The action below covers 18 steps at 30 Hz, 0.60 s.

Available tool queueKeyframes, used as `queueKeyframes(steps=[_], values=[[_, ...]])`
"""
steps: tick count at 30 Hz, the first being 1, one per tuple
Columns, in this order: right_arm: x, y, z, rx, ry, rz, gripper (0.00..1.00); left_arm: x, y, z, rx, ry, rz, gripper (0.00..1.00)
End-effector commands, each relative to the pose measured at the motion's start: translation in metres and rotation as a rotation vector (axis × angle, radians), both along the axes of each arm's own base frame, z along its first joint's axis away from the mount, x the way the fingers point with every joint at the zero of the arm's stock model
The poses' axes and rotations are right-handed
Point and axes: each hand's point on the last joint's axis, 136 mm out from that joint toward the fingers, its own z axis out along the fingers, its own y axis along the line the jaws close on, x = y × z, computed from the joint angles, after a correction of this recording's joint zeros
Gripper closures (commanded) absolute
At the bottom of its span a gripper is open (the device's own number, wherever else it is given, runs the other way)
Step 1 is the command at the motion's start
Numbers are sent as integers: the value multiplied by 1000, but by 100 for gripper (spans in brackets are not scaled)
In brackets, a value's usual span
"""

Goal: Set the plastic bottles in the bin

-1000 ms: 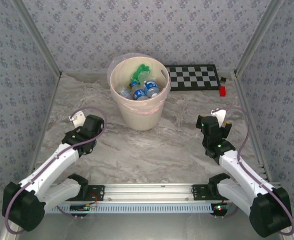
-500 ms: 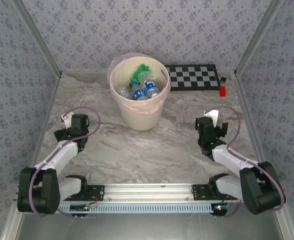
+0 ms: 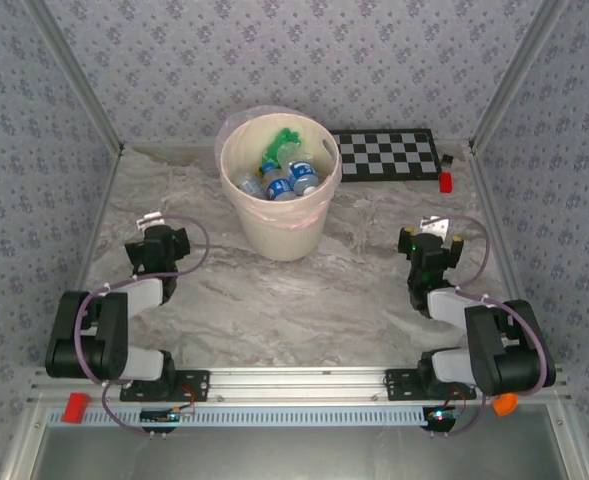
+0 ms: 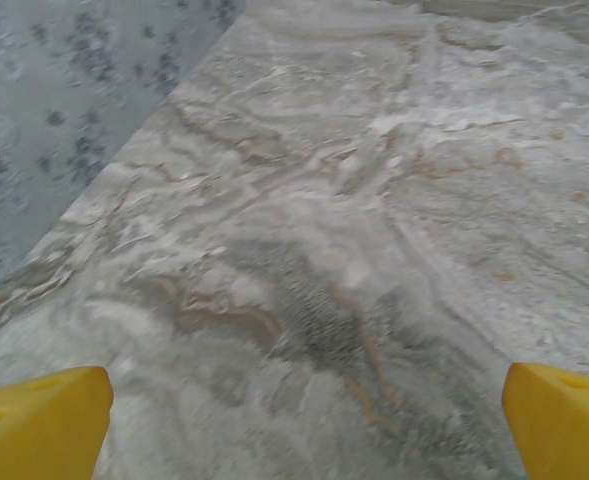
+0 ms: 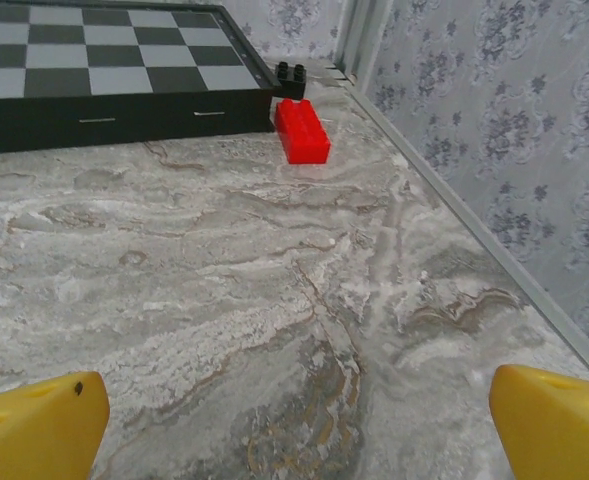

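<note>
The pale peach bin (image 3: 279, 235) stands at the table's back middle, a thin clear liner over its rim. Inside it lie several plastic bottles (image 3: 286, 175), clear ones with blue labels and green ones. My left gripper (image 3: 151, 222) is folded back near the left wall, open, its yellow fingertips (image 4: 39, 425) wide apart over bare marble. My right gripper (image 3: 434, 228) sits folded back at the right, also open, yellow fingertips (image 5: 559, 425) spread with nothing between them. Both grippers are well apart from the bin.
A black-and-white checkerboard (image 3: 386, 154) lies behind the bin at the back right (image 5: 104, 70). A red brick (image 3: 445, 181) and a small black piece (image 5: 291, 72) rest by the right wall. Patterned walls close in the marble table (image 3: 304, 300) on three sides.
Both arms have pulled back and folded toward their bases, the grippers drawing nearer the table top. The bin and bottles have not moved.
</note>
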Motion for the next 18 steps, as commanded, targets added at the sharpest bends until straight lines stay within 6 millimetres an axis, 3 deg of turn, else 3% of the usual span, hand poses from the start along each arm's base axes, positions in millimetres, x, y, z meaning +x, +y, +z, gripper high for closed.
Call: queueKeyframes(steps=[1, 9, 16, 18], values=[[6, 8, 9, 82, -65, 106, 0, 18, -9, 15, 13, -136, -94, 0], [12, -4, 7, 123, -63, 108, 1, 28, -27, 1, 3, -116, -212, 0], [19, 6, -16, 77, -122, 198, 1, 30, -33, -1, -25, -96, -263, 0], [21, 10, -14, 78, -111, 221, 0, 31, -32, -2, -35, -94, -269, 0]])
